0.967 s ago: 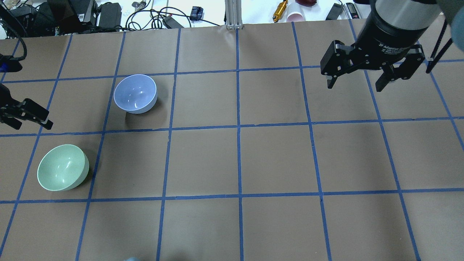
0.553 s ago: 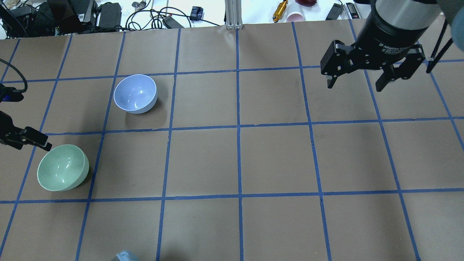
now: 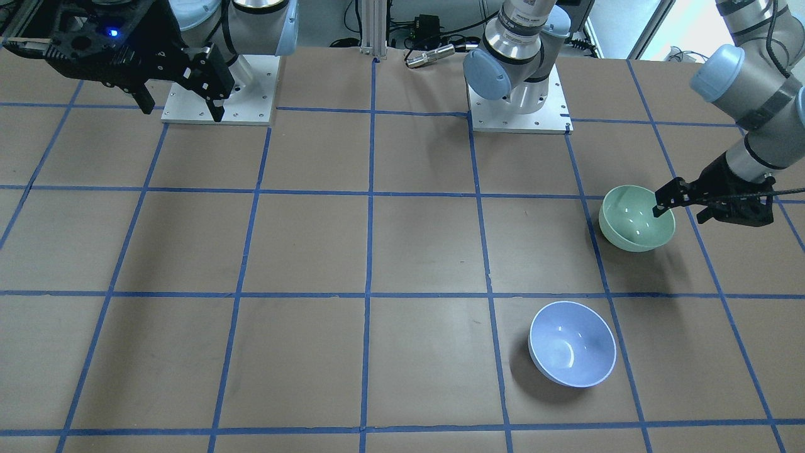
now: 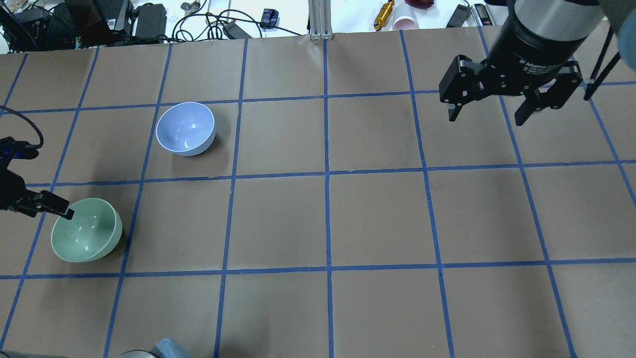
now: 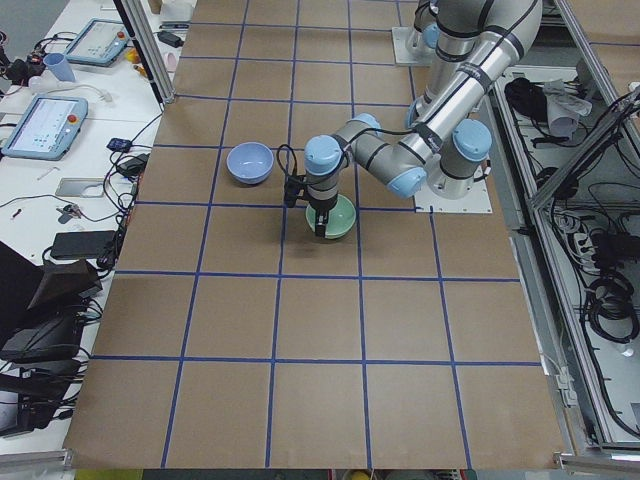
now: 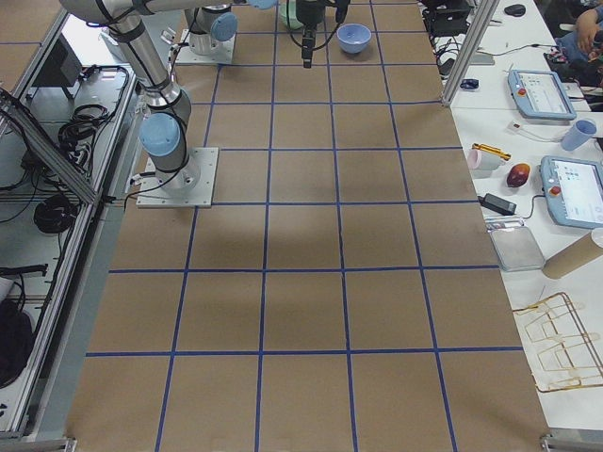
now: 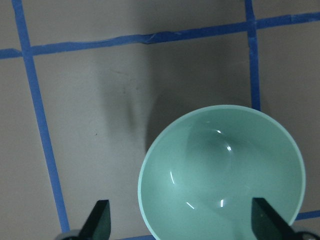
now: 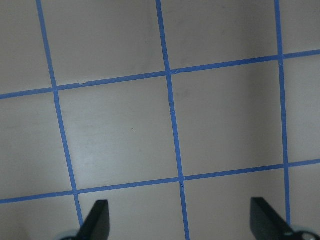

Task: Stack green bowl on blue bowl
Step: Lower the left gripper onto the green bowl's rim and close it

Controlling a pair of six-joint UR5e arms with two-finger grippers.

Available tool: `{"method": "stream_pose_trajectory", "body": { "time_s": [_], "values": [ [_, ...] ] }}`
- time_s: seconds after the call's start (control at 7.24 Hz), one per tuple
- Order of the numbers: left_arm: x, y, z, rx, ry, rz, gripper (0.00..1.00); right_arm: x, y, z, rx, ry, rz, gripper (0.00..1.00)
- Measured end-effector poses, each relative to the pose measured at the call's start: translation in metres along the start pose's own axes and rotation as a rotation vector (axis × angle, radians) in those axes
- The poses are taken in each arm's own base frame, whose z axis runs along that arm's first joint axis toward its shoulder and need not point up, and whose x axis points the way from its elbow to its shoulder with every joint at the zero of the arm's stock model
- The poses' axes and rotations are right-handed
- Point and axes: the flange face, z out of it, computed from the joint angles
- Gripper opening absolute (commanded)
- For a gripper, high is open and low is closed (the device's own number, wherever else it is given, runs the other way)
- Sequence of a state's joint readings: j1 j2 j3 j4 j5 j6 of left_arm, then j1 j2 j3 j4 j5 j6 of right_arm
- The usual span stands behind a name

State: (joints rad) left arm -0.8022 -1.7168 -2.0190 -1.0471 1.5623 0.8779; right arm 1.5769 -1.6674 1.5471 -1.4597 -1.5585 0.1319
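The green bowl (image 4: 87, 233) stands upright on the brown table at the near left; it also shows in the front view (image 3: 635, 223) and the left wrist view (image 7: 225, 175). The blue bowl (image 4: 185, 128) stands upright and apart from it, farther back (image 3: 571, 343). My left gripper (image 4: 47, 209) is open and empty, just above the green bowl's rim. In the wrist view, one finger (image 7: 100, 222) is outside the rim and the other (image 7: 265, 222) is over the inside. My right gripper (image 4: 485, 119) is open and empty, high over the far right of the table.
The table (image 4: 328, 223) is covered in brown paper with a blue tape grid. Cables, power bricks, a pink cup (image 4: 405, 22) and a yellow tool (image 4: 383, 14) lie beyond the far edge. Both arm bases (image 3: 519, 107) stand at the robot's side.
My left gripper has moved toward the near side and lower, from beside the blue bowl's row to the green bowl's rim. The bowls and right arm have not moved.
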Motion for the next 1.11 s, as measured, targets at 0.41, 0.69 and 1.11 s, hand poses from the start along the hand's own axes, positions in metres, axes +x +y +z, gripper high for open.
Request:
{"method": "stream_pose_trajectory", "body": {
  "time_s": [0.41,0.69,1.11],
  "values": [
    [-0.017,0.01,0.03,-0.022,0.042,-0.017,1.0,0.0,0.0,0.0,0.0,0.0,0.0,1.0],
    [-0.017,0.015,0.051,-0.03,0.058,-0.021,1.0,0.0,0.0,0.0,0.001,0.0,0.0,1.0],
    [-0.028,0.024,0.065,-0.049,0.078,-0.068,0.94,0.0,0.0,0.0,0.001,0.0,0.0,1.0]
  ]
}}
